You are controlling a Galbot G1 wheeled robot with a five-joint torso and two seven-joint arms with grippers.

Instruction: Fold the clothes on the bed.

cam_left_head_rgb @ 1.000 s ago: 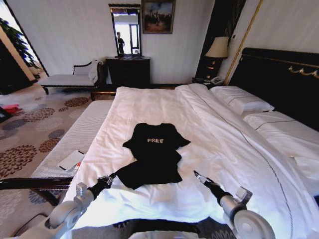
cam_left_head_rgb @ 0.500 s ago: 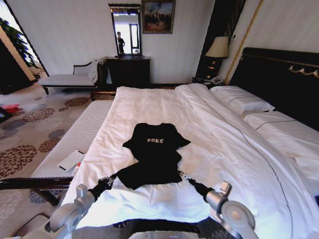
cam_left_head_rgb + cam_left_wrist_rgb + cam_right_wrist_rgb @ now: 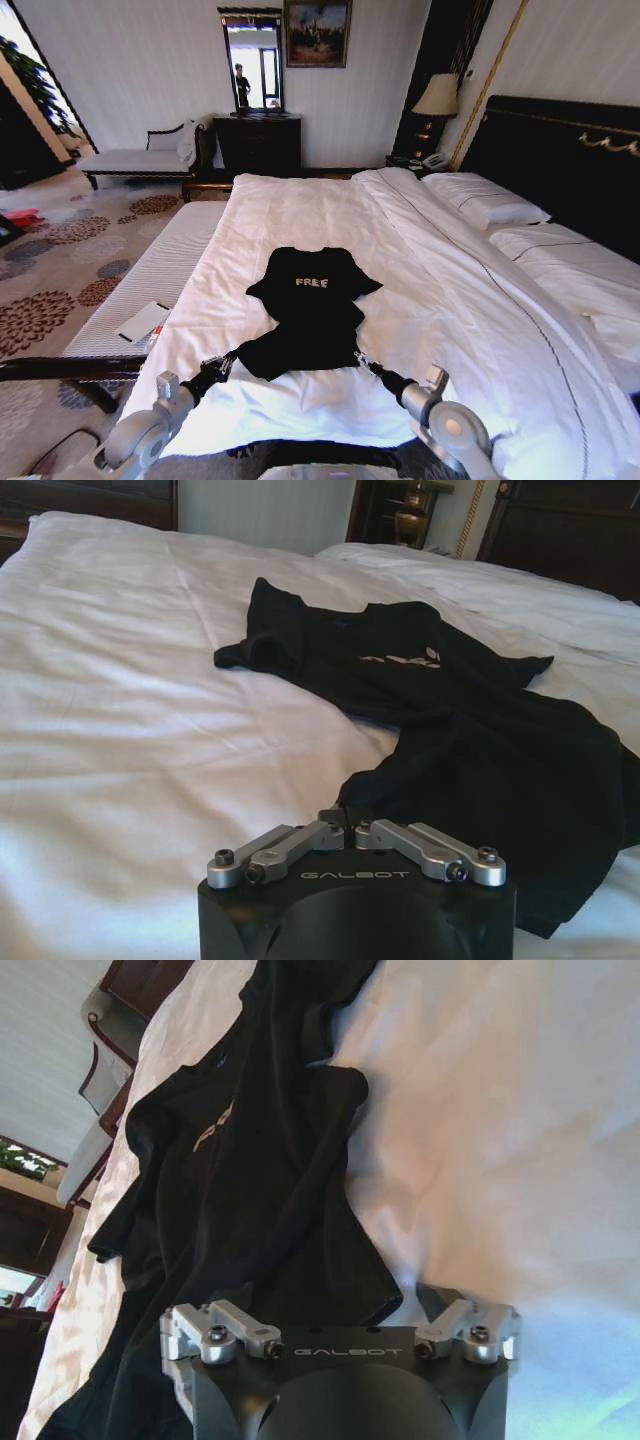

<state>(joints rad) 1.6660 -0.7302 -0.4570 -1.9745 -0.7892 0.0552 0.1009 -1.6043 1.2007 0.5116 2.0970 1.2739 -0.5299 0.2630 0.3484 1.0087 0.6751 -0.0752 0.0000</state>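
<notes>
Our head camera looks forward and down from above the foot of the bed (image 3: 300, 210), taking in its whole length, the headboard to our right, and the room behind. Our left wrist camera sits low, just behind the left gripper (image 3: 345, 832), facing along the duvet toward the black T-shirt (image 3: 450, 720), which lies close ahead. Our right wrist camera looks past the right gripper (image 3: 330, 1335) at close range, steeply tilted, toward the same shirt. All three views share the shirt and the white bedding around it.
</notes>
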